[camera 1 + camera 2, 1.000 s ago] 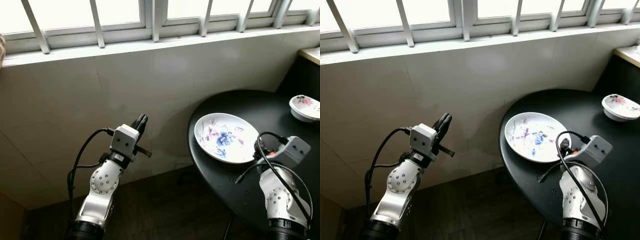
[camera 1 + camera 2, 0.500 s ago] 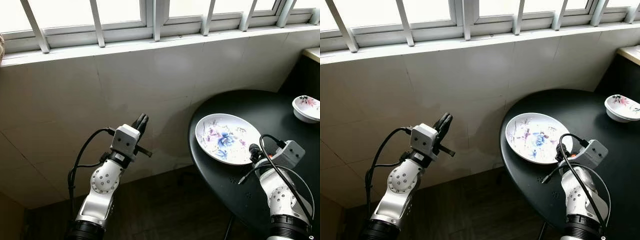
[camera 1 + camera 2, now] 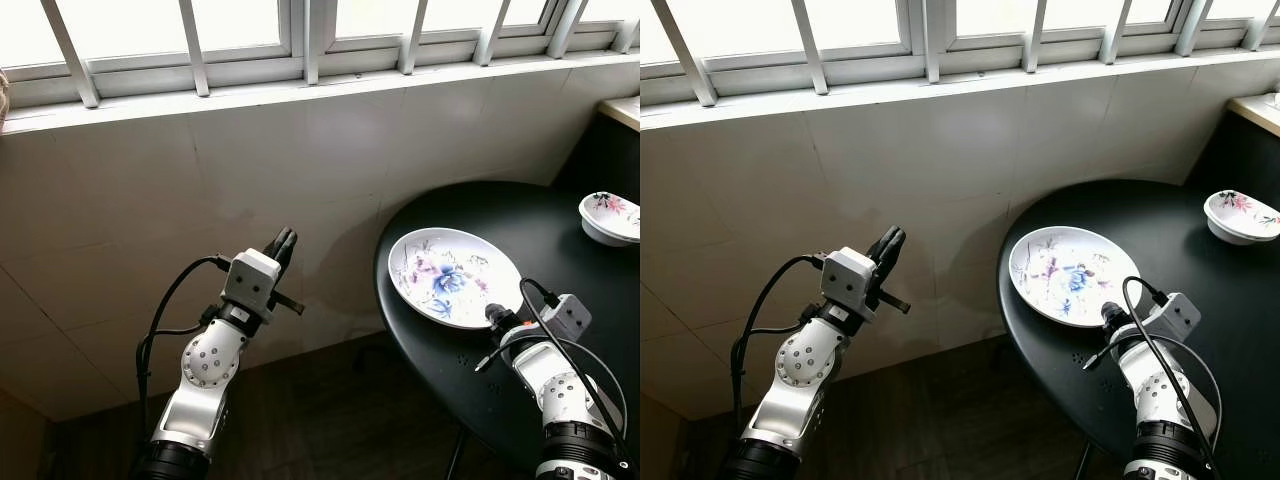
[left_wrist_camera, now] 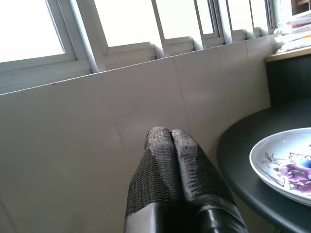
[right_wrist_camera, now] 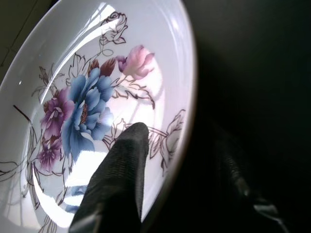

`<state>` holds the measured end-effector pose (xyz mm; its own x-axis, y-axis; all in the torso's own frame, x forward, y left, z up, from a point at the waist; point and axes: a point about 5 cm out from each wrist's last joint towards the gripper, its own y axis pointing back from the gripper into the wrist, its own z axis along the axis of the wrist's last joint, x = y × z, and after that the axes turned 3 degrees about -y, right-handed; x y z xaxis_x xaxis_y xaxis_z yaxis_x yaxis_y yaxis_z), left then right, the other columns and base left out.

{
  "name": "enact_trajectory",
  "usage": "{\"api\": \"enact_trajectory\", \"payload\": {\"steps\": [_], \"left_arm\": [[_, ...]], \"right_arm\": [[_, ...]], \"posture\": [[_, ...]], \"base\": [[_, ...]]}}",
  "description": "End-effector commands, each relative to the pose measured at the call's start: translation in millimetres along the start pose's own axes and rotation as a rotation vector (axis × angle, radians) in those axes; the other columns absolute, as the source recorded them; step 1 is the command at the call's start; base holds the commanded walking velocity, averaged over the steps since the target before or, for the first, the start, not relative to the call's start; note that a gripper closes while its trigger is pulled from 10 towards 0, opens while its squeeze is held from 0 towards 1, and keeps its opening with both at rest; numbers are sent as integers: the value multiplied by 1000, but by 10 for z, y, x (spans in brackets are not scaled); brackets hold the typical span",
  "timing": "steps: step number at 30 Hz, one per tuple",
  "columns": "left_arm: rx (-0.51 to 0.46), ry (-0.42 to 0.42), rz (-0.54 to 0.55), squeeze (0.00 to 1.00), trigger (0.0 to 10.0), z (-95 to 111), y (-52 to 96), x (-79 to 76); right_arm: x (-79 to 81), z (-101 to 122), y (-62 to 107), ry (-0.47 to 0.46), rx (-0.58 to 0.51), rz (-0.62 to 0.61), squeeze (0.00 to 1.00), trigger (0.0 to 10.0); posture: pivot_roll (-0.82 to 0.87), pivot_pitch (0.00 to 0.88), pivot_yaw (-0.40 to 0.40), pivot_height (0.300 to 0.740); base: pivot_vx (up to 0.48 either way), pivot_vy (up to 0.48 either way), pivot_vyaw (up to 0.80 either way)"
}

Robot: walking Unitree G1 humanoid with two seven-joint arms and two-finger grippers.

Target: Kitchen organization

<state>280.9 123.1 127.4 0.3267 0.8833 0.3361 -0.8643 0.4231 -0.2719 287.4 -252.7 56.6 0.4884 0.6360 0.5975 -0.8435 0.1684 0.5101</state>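
A white plate [image 3: 455, 277] painted with blue and purple flowers lies on the left part of a round black table [image 3: 520, 210]. My right gripper [image 3: 492, 315] is low at the plate's near rim and open. In the right wrist view one finger [image 5: 121, 170] reaches over the inside of the plate [image 5: 73, 97], while the other lies outside the rim above the dark table. My left gripper [image 3: 283, 240] is shut on nothing, held up in the air in front of the tiled wall, well left of the table; the left wrist view shows its fingertips [image 4: 160, 138] pressed together.
A small flowered bowl [image 3: 610, 215] sits at the table's far right. A tiled wall [image 3: 200, 170] below a barred window runs across the back. A pale counter edge [image 3: 625, 108] shows at the right. Dark floor [image 3: 330, 420] lies between the wall and the table.
My right gripper has dropped and moved a little left to the plate's near rim. The left arm has stayed where it was.
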Motion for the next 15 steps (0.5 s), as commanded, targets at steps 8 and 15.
{"api": "enact_trajectory", "payload": {"steps": [8, 15], "left_arm": [[26, -1, -5, 0, 10000, -39, -6, -18], [26, -3, -4, 0, 10000, -40, 1, -21]], "right_arm": [[-13, -28, -29, -22, 20, -6, 0, 0], [80, 99, 50, -37, -122, 79, 0, 0]], "posture": [[92, 0, -57, 740], [95, 0, -59, 740]], "base": [[0, 0, 0], [0, 0, 0]]}}
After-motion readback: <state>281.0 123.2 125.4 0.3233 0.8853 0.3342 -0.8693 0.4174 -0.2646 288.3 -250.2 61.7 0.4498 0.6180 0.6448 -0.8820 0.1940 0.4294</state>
